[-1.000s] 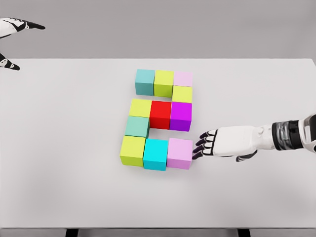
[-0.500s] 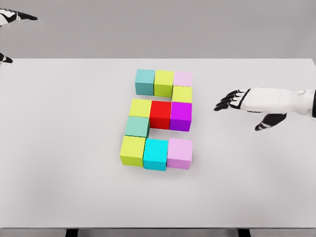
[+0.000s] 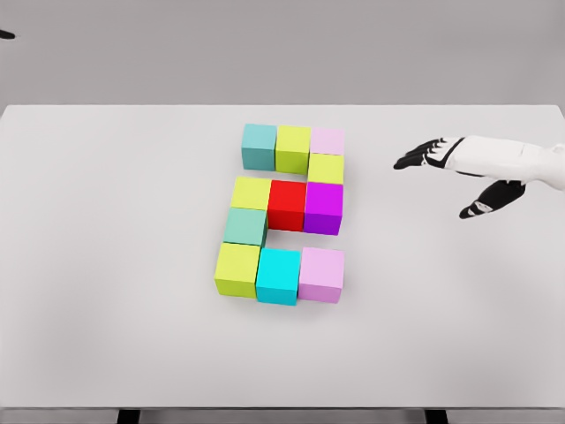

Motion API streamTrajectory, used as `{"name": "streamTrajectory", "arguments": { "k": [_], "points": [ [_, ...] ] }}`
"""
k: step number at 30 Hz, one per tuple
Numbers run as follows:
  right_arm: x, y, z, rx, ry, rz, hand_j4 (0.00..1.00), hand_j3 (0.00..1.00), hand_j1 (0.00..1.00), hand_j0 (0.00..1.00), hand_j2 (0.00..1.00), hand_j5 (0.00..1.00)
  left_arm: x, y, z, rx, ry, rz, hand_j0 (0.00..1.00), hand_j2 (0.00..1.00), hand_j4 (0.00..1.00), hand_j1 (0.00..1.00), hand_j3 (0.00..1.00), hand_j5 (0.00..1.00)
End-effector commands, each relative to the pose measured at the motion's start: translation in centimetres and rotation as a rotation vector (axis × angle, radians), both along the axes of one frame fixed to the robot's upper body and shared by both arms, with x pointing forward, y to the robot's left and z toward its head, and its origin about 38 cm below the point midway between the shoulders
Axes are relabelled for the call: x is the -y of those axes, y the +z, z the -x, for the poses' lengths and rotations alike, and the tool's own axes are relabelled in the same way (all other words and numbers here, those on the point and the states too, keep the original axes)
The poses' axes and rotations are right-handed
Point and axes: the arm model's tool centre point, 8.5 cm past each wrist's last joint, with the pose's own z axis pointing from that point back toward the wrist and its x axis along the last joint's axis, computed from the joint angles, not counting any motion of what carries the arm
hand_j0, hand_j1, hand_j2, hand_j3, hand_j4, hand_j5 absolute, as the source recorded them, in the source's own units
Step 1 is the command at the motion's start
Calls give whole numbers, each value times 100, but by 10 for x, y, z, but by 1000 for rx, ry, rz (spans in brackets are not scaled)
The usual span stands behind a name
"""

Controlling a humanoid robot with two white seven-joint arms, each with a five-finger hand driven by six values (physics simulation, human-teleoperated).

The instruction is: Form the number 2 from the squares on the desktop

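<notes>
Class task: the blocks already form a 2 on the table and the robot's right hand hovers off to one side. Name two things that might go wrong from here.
1. The right hand hangs open beside the lime block and the magenta block; a sweep towards them might knock the figure out of line.
2. The teal block sits slightly askew; nudging it straight might shift the neighbouring blocks.

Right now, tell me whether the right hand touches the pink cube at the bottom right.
Apart. The head view shows the right hand raised far from the pink cube, with bare table between them.
</notes>
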Motion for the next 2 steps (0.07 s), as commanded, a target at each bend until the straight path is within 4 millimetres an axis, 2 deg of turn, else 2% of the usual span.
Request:
{"name": "streamTrajectory", "arguments": {
  "k": [1,2],
  "points": [
    [0,1,0,-2,-3,-5,100,100,100,100,100,100,-6,5,4,4,13,-5,100,100,100,100,100,100],
    [-2,0,0,-3,1,-8,100,100,100,100,100,100,-5,5,4,5,10,-4,100,100,100,100,100,100]
  ]
}}
